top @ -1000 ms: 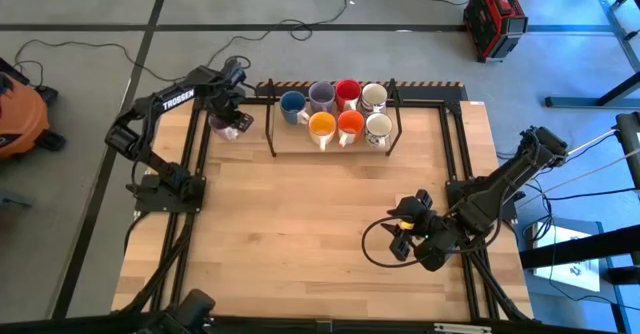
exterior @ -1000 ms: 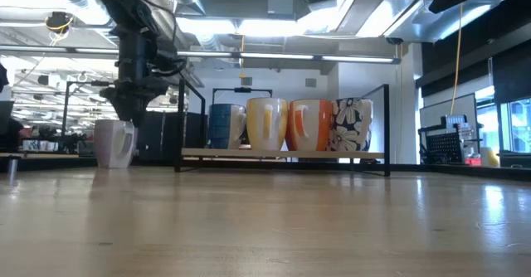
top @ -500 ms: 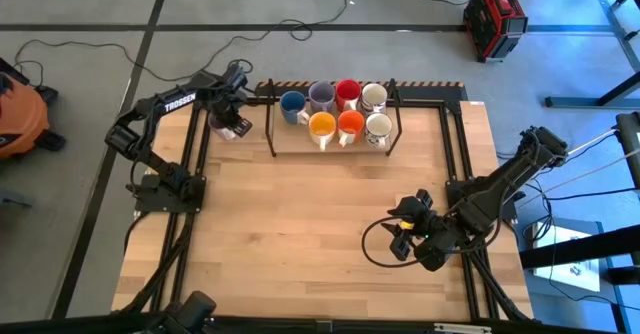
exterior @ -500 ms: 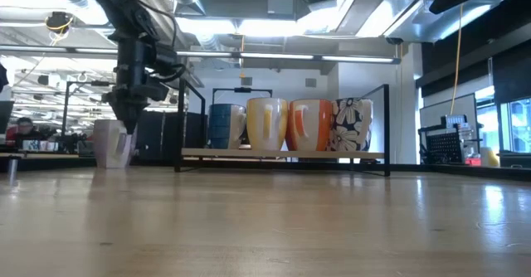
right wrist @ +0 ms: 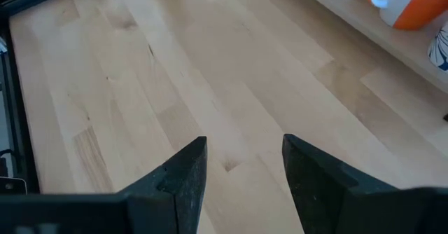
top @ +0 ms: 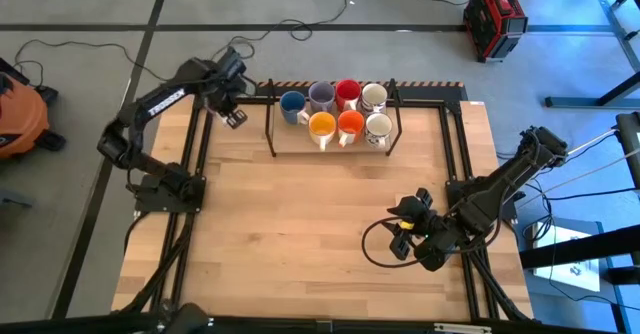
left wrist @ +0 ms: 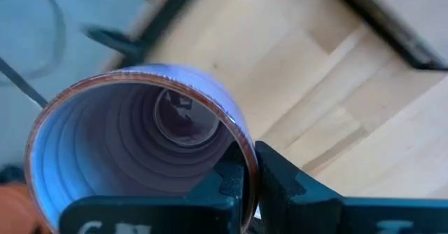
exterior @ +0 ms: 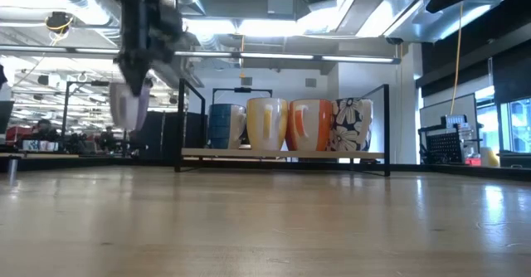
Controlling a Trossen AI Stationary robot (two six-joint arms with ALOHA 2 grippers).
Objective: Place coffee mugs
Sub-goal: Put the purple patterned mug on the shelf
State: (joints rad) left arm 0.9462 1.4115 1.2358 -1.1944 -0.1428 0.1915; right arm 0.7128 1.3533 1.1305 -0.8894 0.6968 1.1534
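Note:
A lilac coffee mug (exterior: 130,103) hangs above the table's far left corner, with my left gripper (left wrist: 250,172) shut on it. In the high view the left gripper (top: 233,114) hides the mug. Several more mugs stand on a shelf rack (top: 335,146) at the far edge: blue (top: 292,104), lilac (top: 322,96), red (top: 347,92), white (top: 374,96), yellow-orange (top: 322,126), orange (top: 350,126) and a patterned white one (top: 378,127). My right gripper (right wrist: 241,164) waits open above the table near its right edge, with nothing between its fingers. My left gripper pinches the lilac mug's wall at the rim (left wrist: 241,146), one finger inside the mug and one finger (left wrist: 280,185) outside. The fingers come from above, pointing steeply down. The mug hangs below them, mouth up and about upright, lifted clear of the table.
The rack has black upright posts (top: 270,124) at its ends. Black frame rails (top: 200,154) run along the table's left and right sides. The bare wooden top (top: 300,214) spreads between the rack and the near edge.
My left gripper has shut on the lilac mug's rim and risen, rolling a little as it went. The mug, which stood on the table at the far left, is now lifted clear of it.

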